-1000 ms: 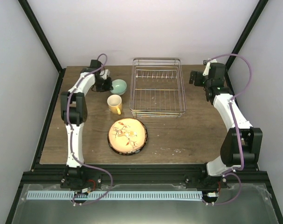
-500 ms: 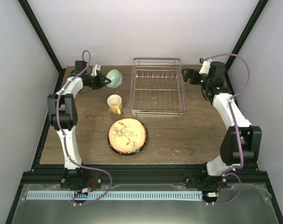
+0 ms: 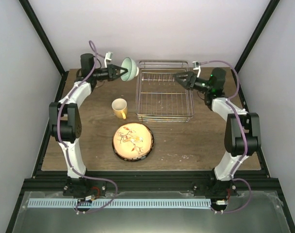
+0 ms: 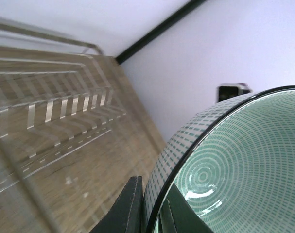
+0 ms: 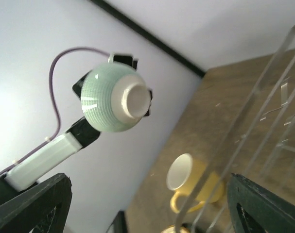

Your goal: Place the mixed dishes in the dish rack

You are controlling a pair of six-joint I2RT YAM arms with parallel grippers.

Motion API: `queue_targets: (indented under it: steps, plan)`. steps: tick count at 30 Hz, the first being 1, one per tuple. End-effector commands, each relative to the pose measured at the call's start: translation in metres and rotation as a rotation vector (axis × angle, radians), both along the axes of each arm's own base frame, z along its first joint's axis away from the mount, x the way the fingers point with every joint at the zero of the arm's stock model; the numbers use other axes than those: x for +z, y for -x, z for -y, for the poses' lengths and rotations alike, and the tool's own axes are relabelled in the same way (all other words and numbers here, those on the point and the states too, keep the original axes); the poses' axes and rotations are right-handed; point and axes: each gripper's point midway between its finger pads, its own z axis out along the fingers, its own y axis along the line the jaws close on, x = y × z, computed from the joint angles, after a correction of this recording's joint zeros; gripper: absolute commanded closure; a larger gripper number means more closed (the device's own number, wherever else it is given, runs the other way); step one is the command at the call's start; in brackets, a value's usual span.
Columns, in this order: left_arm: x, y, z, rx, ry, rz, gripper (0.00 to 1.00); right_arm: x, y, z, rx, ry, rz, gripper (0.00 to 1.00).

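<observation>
Up at the far left corner of the rack, the bowl is now in the air. A second ago it sat on the table just beside the mug; since then it has come up, tipped onto its side and travelled right, so its base now faces the rack. The left gripper pinches its rim, and the left wrist view shows one dark finger outside the wall and one inside. That arm stretches far along the left edge of the table, its wrist turned level and pointing right. On the other side there's a big swing too: the right gripper has left the right edge and now hangs over the rack's far right part, its fingers spread wide with nothing between them, aimed left at the bowl. To my eye this is either a handover or a helping hand for the drop-in. The rack holds nothing yet, so the bowl would be the first dish in. The mug and the plates wait on the table, near and left of the rack.
</observation>
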Motion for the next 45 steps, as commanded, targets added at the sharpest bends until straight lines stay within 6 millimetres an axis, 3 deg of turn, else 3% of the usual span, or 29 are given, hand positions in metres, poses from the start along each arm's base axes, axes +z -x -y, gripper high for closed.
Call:
queue_targets:
  steps: [1, 6, 13, 22, 34, 45]
  plan:
    - [0.050, 0.017, 0.038, -0.115, 0.104, 0.117, 1.00, 0.029, 0.031, -0.042, 0.243, -0.085, 0.011, 0.12]
    - [0.064, 0.028, 0.068, -0.203, 0.175, 0.149, 1.00, 0.033, 0.033, -0.073, 0.311, -0.150, 0.021, 0.12]
    - [0.061, 0.050, 0.092, -0.273, 0.225, 0.142, 1.00, 0.032, 0.034, -0.080, 0.341, -0.296, 0.013, 0.12]
    - [0.064, 0.065, 0.102, -0.306, 0.255, 0.150, 1.00, 0.040, 0.030, -0.086, 0.360, -0.360, 0.038, 0.11]
    - [0.046, 0.067, 0.113, -0.316, 0.228, 0.124, 1.00, 0.044, 0.037, -0.106, 0.419, -0.389, 0.034, 0.10]
    - [0.028, 0.063, 0.118, -0.305, 0.202, 0.104, 1.00, 0.053, 0.040, -0.107, 0.428, -0.387, 0.045, 0.10]
